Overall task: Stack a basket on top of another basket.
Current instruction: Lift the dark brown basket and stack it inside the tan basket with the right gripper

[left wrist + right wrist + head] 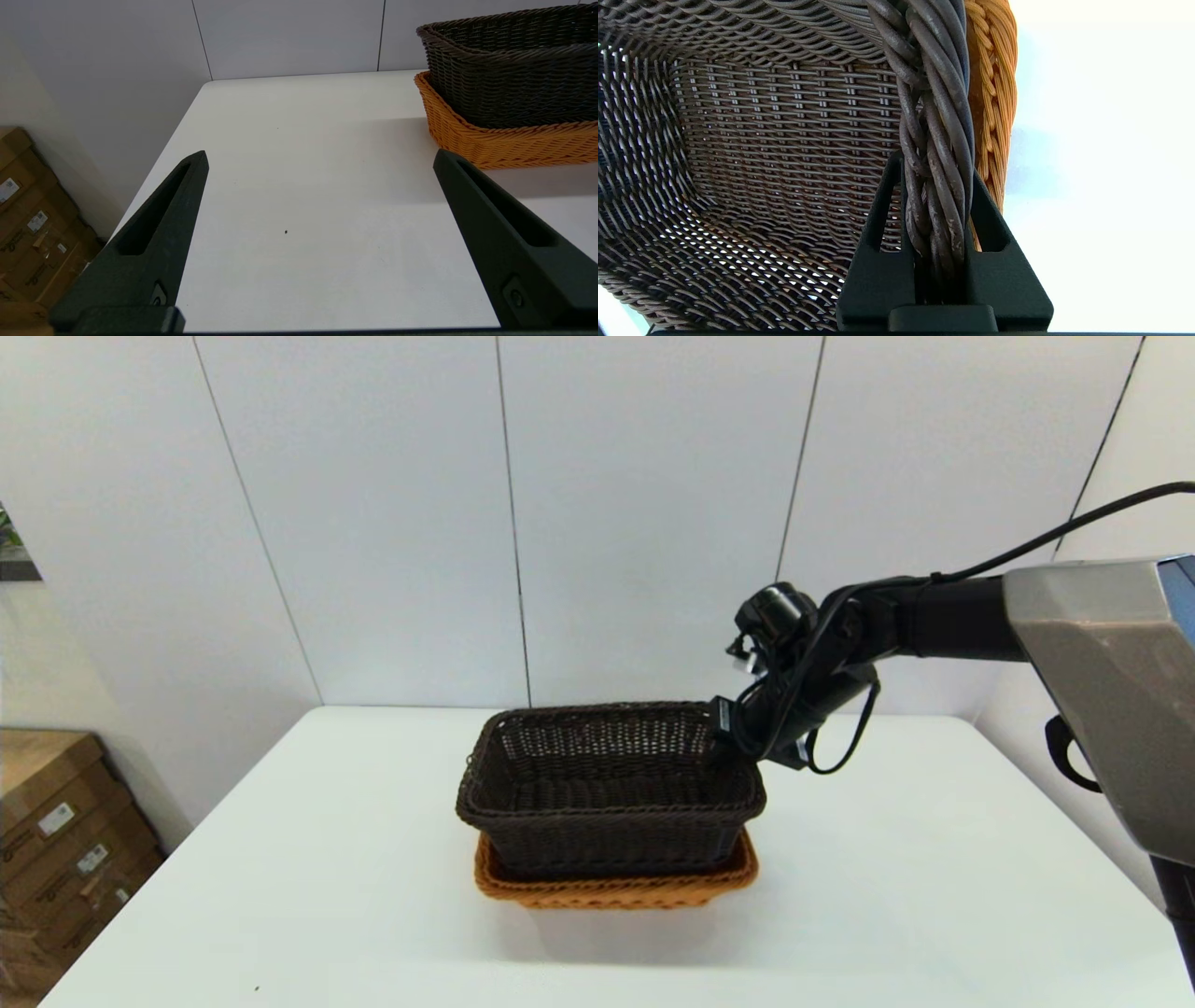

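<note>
Gripping the dark basket [607,784] rim, my right gripper [936,186] holds it nested in the tan basket [616,887] mid-table [280,859]; left gripper [320,161] gapes empty, boxes [56,840] beyond.

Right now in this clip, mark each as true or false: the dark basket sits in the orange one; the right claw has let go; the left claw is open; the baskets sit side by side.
1. The dark basket sits inside the orange basket: true.
2. The right claw has let go: false, it grips the dark basket's rim.
3. The left claw is open: true.
4. The baskets sit side by side: false, they are nested.
</note>
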